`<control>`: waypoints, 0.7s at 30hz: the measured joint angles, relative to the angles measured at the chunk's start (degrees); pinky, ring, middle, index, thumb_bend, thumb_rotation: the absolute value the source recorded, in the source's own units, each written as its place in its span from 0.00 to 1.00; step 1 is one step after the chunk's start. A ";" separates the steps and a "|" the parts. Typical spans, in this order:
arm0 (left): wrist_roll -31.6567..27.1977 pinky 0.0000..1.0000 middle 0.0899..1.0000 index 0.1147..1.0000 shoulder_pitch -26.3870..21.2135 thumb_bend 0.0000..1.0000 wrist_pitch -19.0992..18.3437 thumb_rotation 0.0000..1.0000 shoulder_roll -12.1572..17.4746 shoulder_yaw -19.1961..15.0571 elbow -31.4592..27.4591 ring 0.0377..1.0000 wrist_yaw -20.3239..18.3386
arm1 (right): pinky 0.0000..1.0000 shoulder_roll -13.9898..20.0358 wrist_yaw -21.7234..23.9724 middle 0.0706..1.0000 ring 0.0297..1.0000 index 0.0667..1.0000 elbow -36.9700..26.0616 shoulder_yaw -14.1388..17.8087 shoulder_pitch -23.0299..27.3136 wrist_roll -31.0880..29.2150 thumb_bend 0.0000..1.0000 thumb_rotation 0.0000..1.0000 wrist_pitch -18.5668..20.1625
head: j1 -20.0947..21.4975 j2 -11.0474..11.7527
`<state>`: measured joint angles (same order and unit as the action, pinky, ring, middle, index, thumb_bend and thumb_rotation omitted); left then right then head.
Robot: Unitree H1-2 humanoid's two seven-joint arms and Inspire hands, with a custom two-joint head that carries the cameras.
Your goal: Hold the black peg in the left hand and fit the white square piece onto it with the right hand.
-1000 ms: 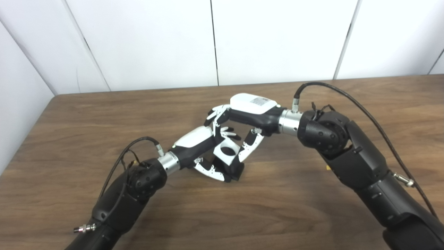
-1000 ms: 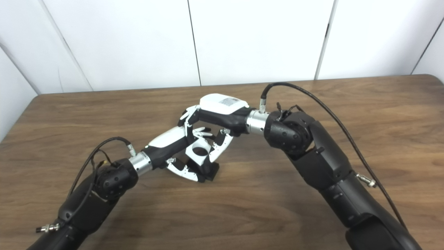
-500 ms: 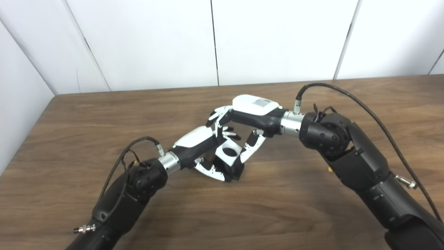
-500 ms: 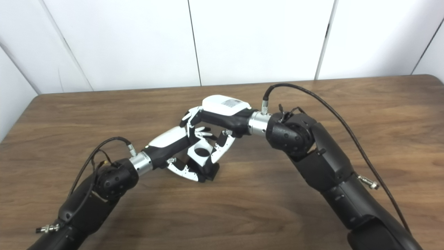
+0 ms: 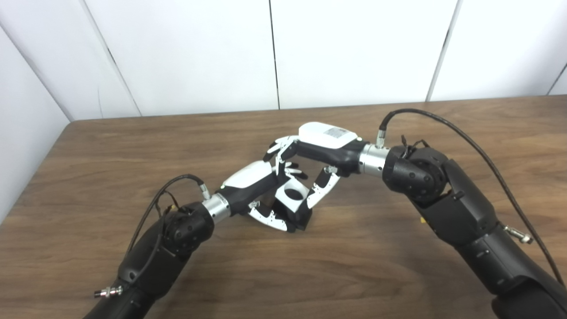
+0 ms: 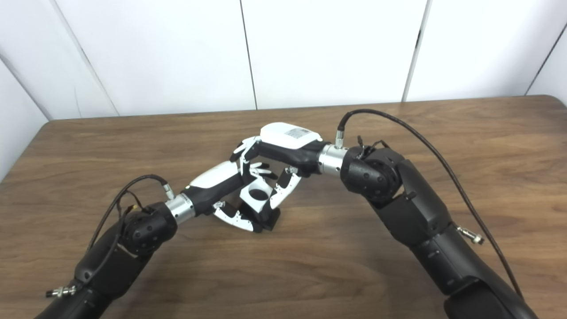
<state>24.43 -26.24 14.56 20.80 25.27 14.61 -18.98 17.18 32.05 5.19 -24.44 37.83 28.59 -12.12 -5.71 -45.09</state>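
white square piece (image 5: 290,197) sits pinched in the right hand (image 5: 316,153), over the black peg (image 5: 301,218) the left hand (image 5: 261,195) grips.

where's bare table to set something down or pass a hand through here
The table shows bare wood along the back by the wall, at the far left, at the far right beyond the right arm, and in front between the two forearms. It is crowded at the centre, where the left hand and right hand close around the white square piece.
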 measured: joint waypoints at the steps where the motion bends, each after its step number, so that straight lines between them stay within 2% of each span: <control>1: 0.00 0.88 0.86 0.42 0.00 0.52 0.00 0.08 -0.01 0.00 0.00 0.98 0.00 | 0.80 0.00 -0.22 0.80 0.89 0.44 0.25 -0.02 -0.03 -0.03 0.52 0.14 -0.15 | -0.09 -0.09; 5: 0.15 0.88 0.85 0.42 -0.01 0.52 -0.01 0.08 -0.02 0.00 0.00 0.98 0.06 | 0.80 0.05 -1.03 0.80 0.89 0.44 1.23 -0.08 -0.19 -0.16 0.52 0.14 -1.16 | -0.26 -0.17; 21: 0.16 0.88 0.86 0.42 0.00 0.52 0.24 0.08 -0.17 0.03 0.01 0.98 0.22 | 0.82 1.44 -0.30 0.79 0.88 0.44 1.93 -2.28 0.96 0.26 0.52 0.14 -1.23 | -0.26 -0.62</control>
<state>24.59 -26.24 14.81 20.64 25.30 14.61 -18.76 18.62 31.74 7.12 -26.71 38.79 28.84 -13.35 -5.98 -45.70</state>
